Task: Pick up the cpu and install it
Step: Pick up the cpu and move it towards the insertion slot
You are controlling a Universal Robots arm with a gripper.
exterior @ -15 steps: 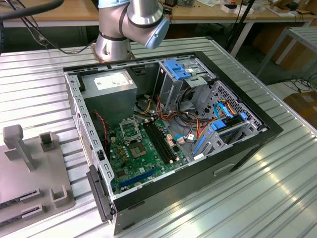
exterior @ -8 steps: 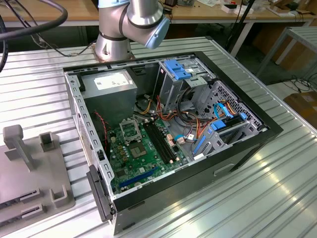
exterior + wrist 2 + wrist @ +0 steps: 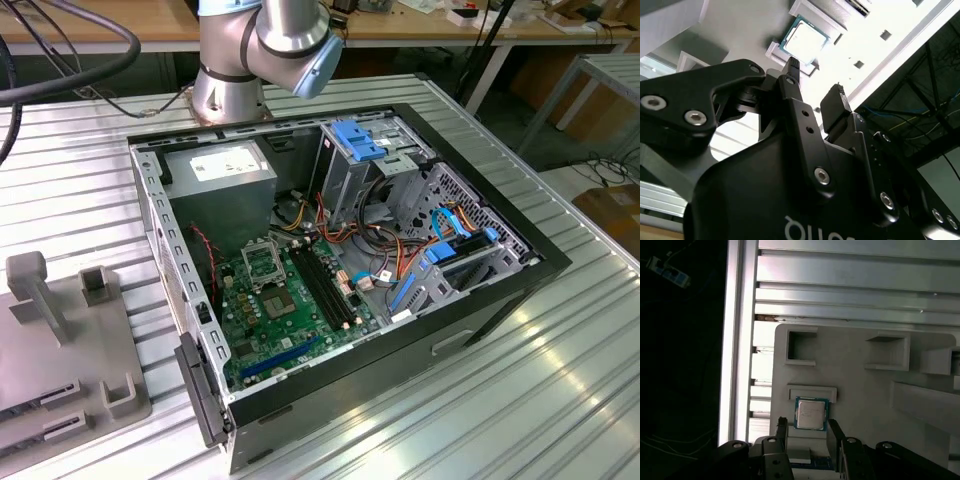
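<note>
Silvery ribbed aluminium made up the worktop (image 3: 520, 400) in the exterior view, with an open black PC case (image 3: 480, 310) lying on it. Inside the case sat a green motherboard (image 3: 290, 330) with its metal-framed socket (image 3: 262, 265) and long black memory slots (image 3: 325, 290), plus a grey power supply (image 3: 225, 180), blue plastic brackets (image 3: 355, 140) and a tangle of coloured cables (image 3: 385, 245). A matte grey fixture plate (image 3: 60, 350) with blocky uprights lay to the exterior view's left, and the arm (image 3: 270, 40) stood behind the case.

Second wrist view: the black end effector (image 3: 815, 77) had its fingers (image 3: 792, 75) spread apart, and the cpu (image 3: 804, 40) lay just past the tips, flat in a shallow seat on the fixture.

First wrist view: same cpu (image 3: 811, 413), a small square with a plain silvery lid and a thin green edge, sat on the grey plate (image 3: 855, 385) beside square-walled pockets. The end effector (image 3: 807, 421) hovered short of it, jaws parted, the fingers not yet around it.
</note>
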